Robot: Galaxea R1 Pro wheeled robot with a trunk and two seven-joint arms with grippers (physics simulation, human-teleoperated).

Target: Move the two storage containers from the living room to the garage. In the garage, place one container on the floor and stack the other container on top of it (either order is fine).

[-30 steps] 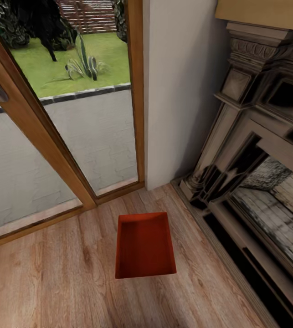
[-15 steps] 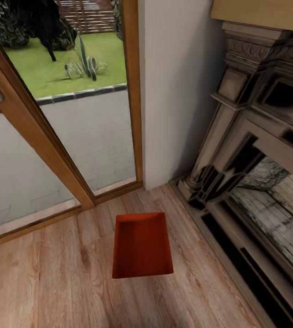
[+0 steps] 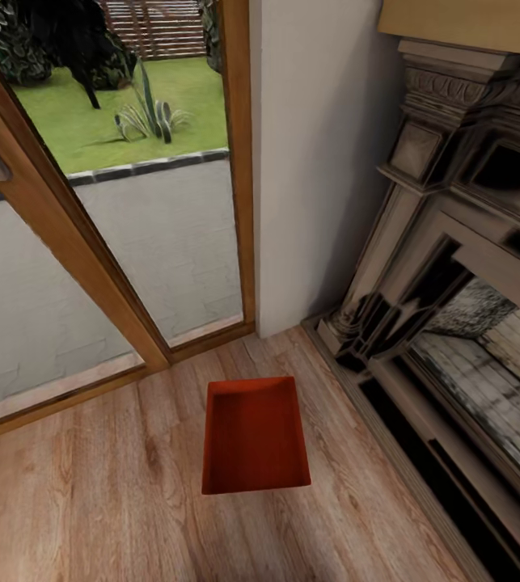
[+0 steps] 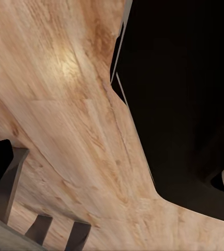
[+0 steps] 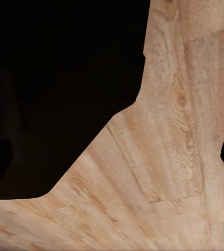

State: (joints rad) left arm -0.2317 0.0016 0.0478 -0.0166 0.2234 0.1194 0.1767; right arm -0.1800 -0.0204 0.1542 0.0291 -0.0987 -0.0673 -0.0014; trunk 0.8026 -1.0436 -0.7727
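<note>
One orange-red storage container [image 3: 255,436] stands open side up on the light wood plank floor of the living room, low in the middle of the head view, between the glass doors and the fireplace. Its inside looks empty. In the left wrist view, dark grey bars [image 4: 57,234] that may be gripper parts hang over the planks; I cannot tell how they stand. The right wrist view looks down on wood planks [image 5: 169,157] beside the robot's black body [image 5: 54,89].
Wood-framed glass doors [image 3: 90,267] fill the left, with a paved yard and lawn behind. A white wall section [image 3: 316,162] stands behind the container. The dark stone fireplace [image 3: 454,267] runs along the right. Open plank floor [image 3: 90,501] lies left of and in front of the container.
The whole picture shifted a little sideways and back, so the camera moved. The container has stayed in its spot on the planks.
</note>
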